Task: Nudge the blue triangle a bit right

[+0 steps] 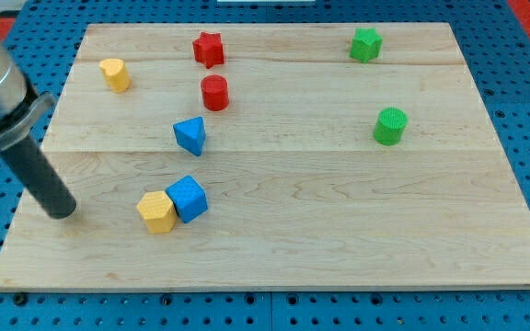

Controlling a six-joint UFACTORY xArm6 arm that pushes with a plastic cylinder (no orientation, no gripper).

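Observation:
The blue triangle (190, 135) lies on the wooden board (339, 221), left of centre. My tip (63, 211) rests on the board near its left edge, well to the lower left of the blue triangle and apart from it. The dark rod runs up to the view's top left. A blue cube (188, 199) touches a yellow block (157, 211) to the right of my tip, below the triangle.
A red cylinder (214, 93) stands just above and right of the triangle. A red star (208, 49) and a yellow block (114, 74) sit near the top left. A green star-like block (366, 44) and a green cylinder (390, 126) are on the right.

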